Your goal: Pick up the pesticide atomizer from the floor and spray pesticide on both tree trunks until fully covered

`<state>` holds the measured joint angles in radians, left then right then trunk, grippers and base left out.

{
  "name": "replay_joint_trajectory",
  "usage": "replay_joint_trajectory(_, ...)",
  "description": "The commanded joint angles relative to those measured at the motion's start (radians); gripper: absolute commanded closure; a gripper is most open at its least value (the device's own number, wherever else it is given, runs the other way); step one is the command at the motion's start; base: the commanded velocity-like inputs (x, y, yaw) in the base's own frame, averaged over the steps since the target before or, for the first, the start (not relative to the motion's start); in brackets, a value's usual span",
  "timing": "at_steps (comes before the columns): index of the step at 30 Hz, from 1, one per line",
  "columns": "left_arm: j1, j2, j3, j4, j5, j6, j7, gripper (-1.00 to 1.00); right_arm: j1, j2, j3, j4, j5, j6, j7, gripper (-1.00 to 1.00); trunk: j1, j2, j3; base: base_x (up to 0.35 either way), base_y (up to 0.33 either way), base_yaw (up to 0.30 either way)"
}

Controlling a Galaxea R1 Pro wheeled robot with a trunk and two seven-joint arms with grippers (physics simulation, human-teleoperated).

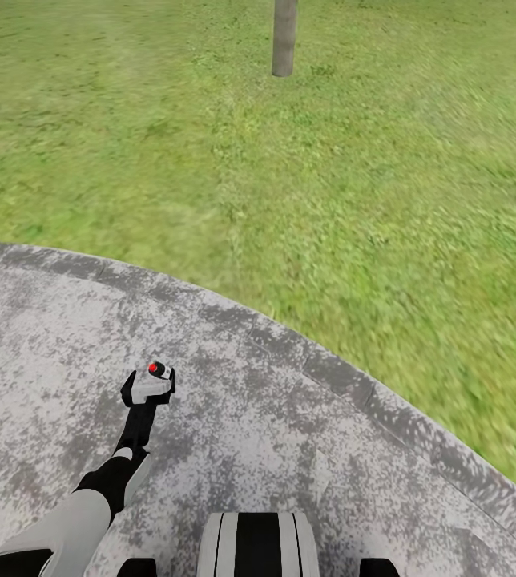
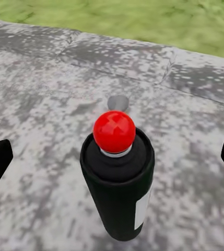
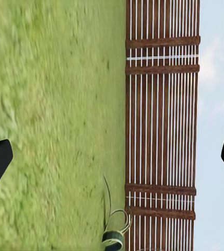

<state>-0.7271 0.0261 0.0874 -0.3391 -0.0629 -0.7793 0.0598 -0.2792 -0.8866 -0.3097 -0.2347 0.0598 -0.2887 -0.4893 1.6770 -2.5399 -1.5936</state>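
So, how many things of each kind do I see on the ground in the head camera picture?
Black spray bottle with red nozzle tip: 1
Grey-brown tree trunk: 1
Mottled grey stone paving: 1
Green grass lawn: 1
Total: 4

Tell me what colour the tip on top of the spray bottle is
Bright red. The pesticide atomizer has a round red nozzle tip, clearest in the left wrist view.
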Motion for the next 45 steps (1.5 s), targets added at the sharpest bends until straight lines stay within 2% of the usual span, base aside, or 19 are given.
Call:
replay_joint_trajectory(1,0.0,0.0,0.0,0.0,0.0,0.0,0.0,-1.0,0.0,0.0,0.0,0.0,0.0,0.0,0.0,-1.0,0.0,0.0,0.0,0.008,0.007,0.0)
replay_joint_trajectory(12,0.0,-0.002,-0.001,0.0,0.0,0.0,0.0,-1.0,0.0,0.0,0.0,0.0,0.0,0.0,0.0,-1.0,0.001,0.0,-0.008,0.001,0.001,0.0)
replay_joint_trajectory(22,0.0,-0.003,-0.001,-0.001,0.0,0.0,0.0,-1.0,0.0,0.0,0.001,0.0,0.0,-0.001,0.0,-1.0,0.004,-0.002,-0.039,0.0,0.0,0.0)
replay_joint_trajectory(28,0.0,-0.003,-0.001,-0.001,0.0,0.0,0.0,-1.0,0.0,0.0,0.001,0.0,0.0,-0.001,0.0,-1.0,0.004,-0.002,-0.039,0.0,0.0,0.0)
replay_joint_trajectory(30,0.0,-0.003,-0.001,-0.001,0.0,0.0,0.0,-1.0,0.0,0.0,0.001,0.0,0.0,-0.001,0.0,-1.0,0.005,-0.003,-0.046,0.0,0.0,0.0)
replay_joint_trajectory(45,0.0,-0.003,-0.001,-0.001,0.0,0.0,0.0,-1.0,0.0,0.0,0.001,0.0,0.0,-0.001,0.0,-1.0,0.005,-0.003,-0.046,0.022,0.0,0.0)
